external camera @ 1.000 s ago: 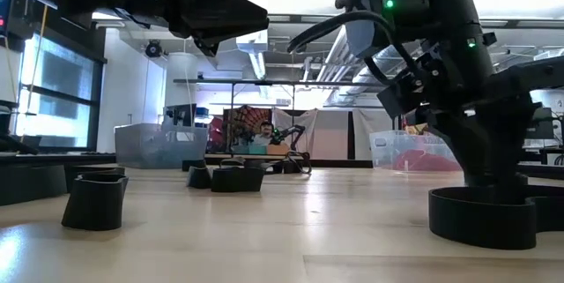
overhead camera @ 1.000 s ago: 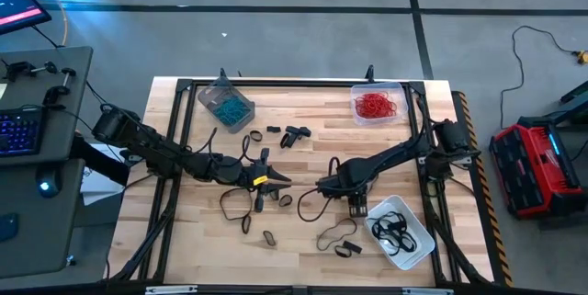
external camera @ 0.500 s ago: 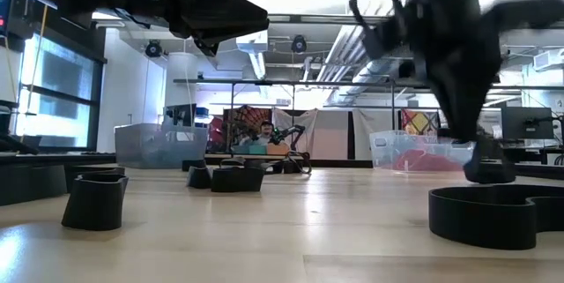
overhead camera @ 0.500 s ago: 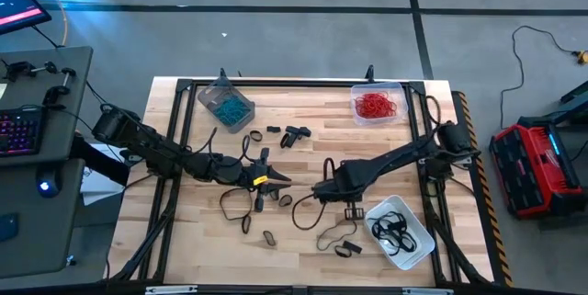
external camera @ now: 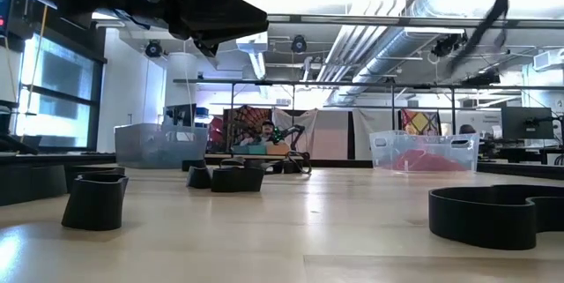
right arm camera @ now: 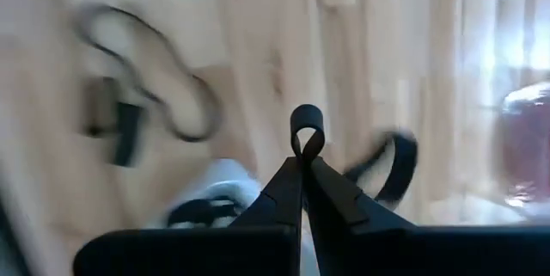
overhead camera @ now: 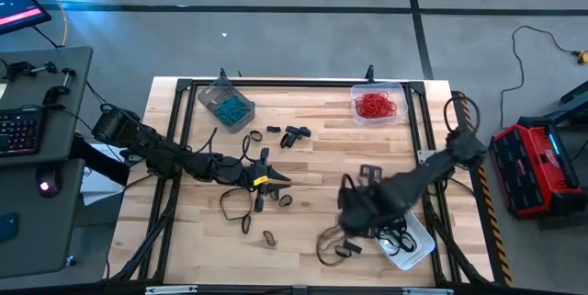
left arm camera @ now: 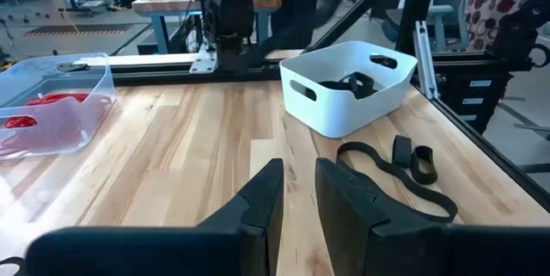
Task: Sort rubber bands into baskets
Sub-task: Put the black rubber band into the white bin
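Note:
My right gripper (right arm camera: 304, 160), blurred in the high view (overhead camera: 354, 220), hangs high over the near right of the table, shut on a black rubber band (right arm camera: 307, 128). Below it stands the white basket (overhead camera: 415, 240) with black bands in it. My left gripper (overhead camera: 285, 183) waits high over the table's middle, its fingers (left arm camera: 262, 203) a little apart and nothing between them. More black bands lie flat on the wood (overhead camera: 237, 205) (overhead camera: 335, 242) (left arm camera: 404, 168). One far basket holds teal bands (overhead camera: 225, 104) and the other red ones (overhead camera: 377, 104). My right gripper pinches the black band between its two fingertips. A small loop of the band (right arm camera: 307, 123) sticks out past the tips. The fingers point steeply down, and the band is lifted clear of the table. More of the band shows, blurred, to the right of the fingers.
Small black bands lie at the far middle (overhead camera: 292, 134) and near the front edge (overhead camera: 268, 237). In the low view, black bands stand close to the camera (external camera: 95, 202) (external camera: 485, 214). A black frame (overhead camera: 276, 84) runs round the table top.
My right gripper stood open and low at the table beside the white basket. It has since shut on a black band. It has then risen fast, swinging toward the table's near edge and tipping more steeply down. The band has come up clear of the table.

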Controlling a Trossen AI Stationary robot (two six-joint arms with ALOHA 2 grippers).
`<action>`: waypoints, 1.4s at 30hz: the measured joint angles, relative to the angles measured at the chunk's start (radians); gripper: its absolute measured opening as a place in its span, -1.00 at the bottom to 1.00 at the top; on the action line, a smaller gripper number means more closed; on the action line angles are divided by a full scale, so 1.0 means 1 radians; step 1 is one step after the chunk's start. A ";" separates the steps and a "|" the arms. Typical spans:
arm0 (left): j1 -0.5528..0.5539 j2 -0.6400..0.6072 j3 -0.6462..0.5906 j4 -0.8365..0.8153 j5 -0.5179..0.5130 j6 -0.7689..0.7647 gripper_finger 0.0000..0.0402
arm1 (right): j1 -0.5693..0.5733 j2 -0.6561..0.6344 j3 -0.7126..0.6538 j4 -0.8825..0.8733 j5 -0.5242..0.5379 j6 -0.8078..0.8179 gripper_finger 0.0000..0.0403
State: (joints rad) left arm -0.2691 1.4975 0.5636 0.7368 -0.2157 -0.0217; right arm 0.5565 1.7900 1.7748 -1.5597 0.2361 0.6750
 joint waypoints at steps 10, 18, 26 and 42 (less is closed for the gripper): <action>0.000 0.000 0.000 0.000 0.000 0.000 -0.70 | 0.196 -0.012 0.127 -0.011 -0.023 0.332 -1.00; 0.000 0.000 0.000 0.000 0.000 0.000 -0.70 | 0.254 -0.012 -0.008 -0.011 -0.193 0.536 -1.00; 0.000 0.000 0.000 0.000 0.000 0.000 -0.70 | 0.249 -0.012 -0.206 -0.011 -0.381 0.547 -1.00; 0.000 0.000 0.000 0.001 0.000 -0.001 -0.70 | 0.194 -0.012 -0.534 0.333 -0.430 0.387 -1.00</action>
State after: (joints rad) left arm -0.2691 1.4979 0.5636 0.7380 -0.2157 -0.0223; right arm 0.7508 1.7782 1.2412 -1.2265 -0.1940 1.0618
